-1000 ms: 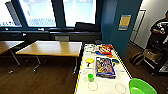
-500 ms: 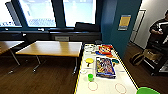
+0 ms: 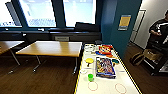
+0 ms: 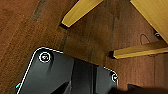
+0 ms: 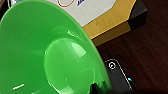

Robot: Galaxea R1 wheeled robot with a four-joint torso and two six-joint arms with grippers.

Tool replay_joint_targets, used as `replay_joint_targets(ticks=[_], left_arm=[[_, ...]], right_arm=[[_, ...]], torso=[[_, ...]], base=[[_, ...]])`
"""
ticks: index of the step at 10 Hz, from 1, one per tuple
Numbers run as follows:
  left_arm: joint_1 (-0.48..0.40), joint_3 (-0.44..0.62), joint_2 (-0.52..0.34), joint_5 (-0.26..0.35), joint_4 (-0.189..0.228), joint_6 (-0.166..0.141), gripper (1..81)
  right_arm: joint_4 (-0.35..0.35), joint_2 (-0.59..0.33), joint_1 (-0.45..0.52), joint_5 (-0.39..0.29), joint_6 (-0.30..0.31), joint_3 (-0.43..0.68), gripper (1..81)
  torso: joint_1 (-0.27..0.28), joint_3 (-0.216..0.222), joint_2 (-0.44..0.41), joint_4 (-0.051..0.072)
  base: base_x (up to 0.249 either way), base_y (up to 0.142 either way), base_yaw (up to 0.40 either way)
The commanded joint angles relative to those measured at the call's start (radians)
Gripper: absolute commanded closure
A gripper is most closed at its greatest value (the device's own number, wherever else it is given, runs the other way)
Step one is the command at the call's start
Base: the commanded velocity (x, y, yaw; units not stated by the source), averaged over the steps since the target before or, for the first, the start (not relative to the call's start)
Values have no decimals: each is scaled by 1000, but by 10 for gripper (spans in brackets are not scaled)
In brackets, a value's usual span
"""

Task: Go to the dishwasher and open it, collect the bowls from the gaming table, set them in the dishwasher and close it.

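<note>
Nothing on the gaming table (image 3: 105,86) has moved since a second ago; camera view unchanged too. Yellow disc (image 3: 89,60) sits mid-table, just beside the long game box (image 3: 105,67); small green cup (image 3: 90,77) stands nearer the robot. Lime green bowl (image 5: 52,57) looms large at the right wrist, off the table's yellow edge; grip on it cannot be told. Person (image 3: 160,30) stands well beyond the table.

The long white yellow-edged bench (image 3: 105,86) lies bare along its near edge, while a small upright green cup (image 3: 90,77) and a flat colourful game box (image 3: 105,67) crowd its middle, a wooden table (image 3: 51,48) beside.
</note>
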Motion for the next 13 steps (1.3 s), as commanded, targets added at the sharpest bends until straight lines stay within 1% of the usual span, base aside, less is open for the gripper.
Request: replay_joint_targets(ticks=[1,3,4,5,6,8,11,12,13], left_arm=[[-57,9,-21,36,15,1,10],[-55,9,-15,36,15,1,10],[-56,13,-23,36,18,3,10],[-55,35,-41,36,34,3,10],[-57,88,-75,37,40,1,10],[-75,200,-157,40,81,0,10],[-132,319,-248,50,81,-2,10],[-159,375,-288,70,81,-2,10],[-179,409,-311,89,81,-2,10]], right_arm=[[-120,63,-125,179,-54,-71,811],[-127,182,-176,182,-56,-189,811],[-133,256,-196,182,-54,-254,811],[-141,306,-207,180,-56,-299,811],[-157,346,-219,180,-54,-339,811],[-163,427,-237,171,-56,-436,811],[-189,499,-256,165,-56,-502,811],[-210,528,-268,163,-56,-537,811],[-215,559,-276,165,-56,-578,811]], torso=[[0,0,0,0],[0,0,0,0],[0,0,0,0],[0,0,0,0],[0,0,0,0],[0,0,0,0],[0,0,0,0],[0,0,0,0],[0,0,0,0]], base=[[0,0,0],[0,0,0],[0,0,0],[0,0,0],[0,0,0],[0,0,0],[0,0,0],[0,0,0],[0,0,0]])
